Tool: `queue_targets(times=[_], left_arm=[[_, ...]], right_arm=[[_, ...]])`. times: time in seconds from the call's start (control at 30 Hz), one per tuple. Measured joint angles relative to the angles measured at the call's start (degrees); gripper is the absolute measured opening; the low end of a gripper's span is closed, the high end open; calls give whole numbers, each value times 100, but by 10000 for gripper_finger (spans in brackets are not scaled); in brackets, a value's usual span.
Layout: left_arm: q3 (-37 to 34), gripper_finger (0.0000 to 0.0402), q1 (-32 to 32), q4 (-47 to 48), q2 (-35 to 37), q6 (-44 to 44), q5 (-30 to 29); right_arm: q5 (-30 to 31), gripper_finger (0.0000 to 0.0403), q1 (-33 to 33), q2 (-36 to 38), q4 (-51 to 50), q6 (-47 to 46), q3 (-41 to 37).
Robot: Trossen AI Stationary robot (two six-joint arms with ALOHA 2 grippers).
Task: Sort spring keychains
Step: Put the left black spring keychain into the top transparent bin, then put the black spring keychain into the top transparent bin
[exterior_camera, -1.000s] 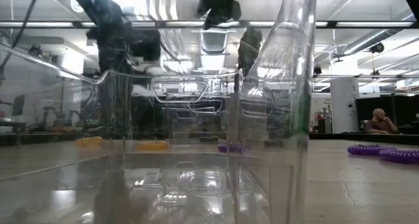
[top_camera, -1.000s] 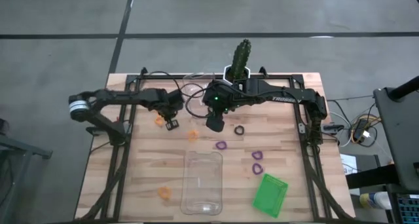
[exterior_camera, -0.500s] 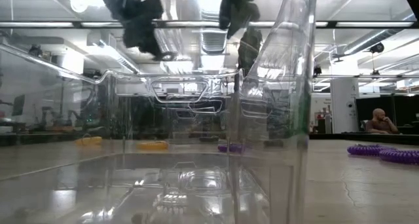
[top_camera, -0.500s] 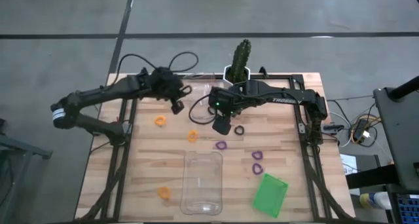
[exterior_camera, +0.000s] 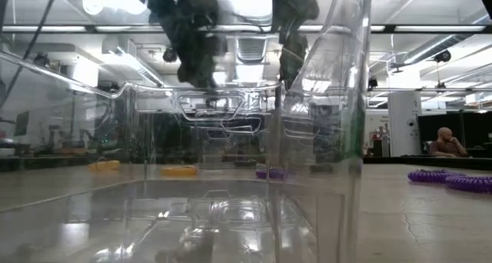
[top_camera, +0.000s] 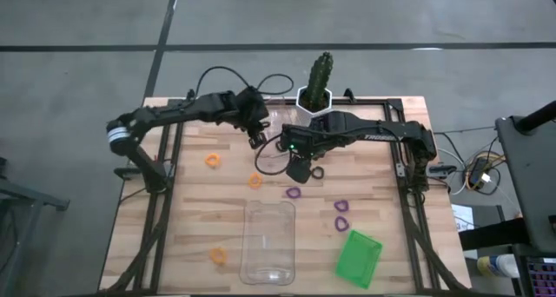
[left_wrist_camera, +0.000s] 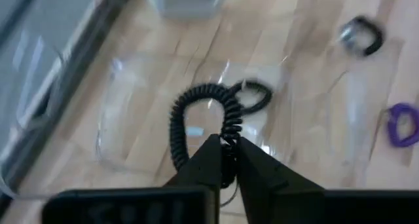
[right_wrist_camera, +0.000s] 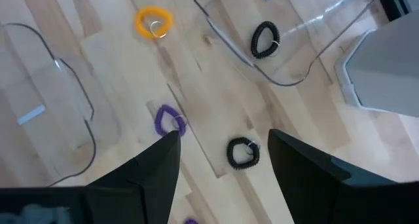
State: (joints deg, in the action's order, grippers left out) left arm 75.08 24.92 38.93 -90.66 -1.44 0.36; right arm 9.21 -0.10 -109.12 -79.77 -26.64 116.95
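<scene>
One black spring keychain (left_wrist_camera: 203,122), seemingly pinched by left tool (left_wrist_camera: 226,160).

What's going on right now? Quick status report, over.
Left hand shut on black spring keychain, over far clear tray. Right hand open above loose black keychain. Nothing blocking.

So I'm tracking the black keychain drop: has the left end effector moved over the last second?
Yes. The left end effector, shut on a black keychain, moved toward the cactus pot.
</scene>
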Motion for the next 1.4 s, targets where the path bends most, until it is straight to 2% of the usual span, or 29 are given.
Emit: queue_targets(times=[0.27, 0.53, 0.67, 0.73, 0.97, 1.23, 1.4], left_arm=[[316, 105, 1, 110, -116, 7, -43], [598, 112, -7, 372, 519, 286, -103], [597, 112, -25, 353, 977, 831, -94], [553, 112, -25, 357, 1198, 1068, -99], [536, 112, -27, 329, 1696, 1435, -141], [525, 112, -27, 320, 1828, 1560, -177], [525, 112, -27, 318, 1815, 1662, -177]], right_arm=[[276, 224, 98, 2, -164, -110, -180], [288, 224, 96, 141, -204, -107, -943], [-333, 224, 83, 204, -99, 10, -1574], [-790, 224, 85, 298, 140, 41, -1940], [-1698, 224, 1, 1178, 1626, -258, -3511], [-1790, 224, -539, 2412, 3598, -1099, -5388], [-1250, 224, -730, 2765, 4130, -1491, -6145]])
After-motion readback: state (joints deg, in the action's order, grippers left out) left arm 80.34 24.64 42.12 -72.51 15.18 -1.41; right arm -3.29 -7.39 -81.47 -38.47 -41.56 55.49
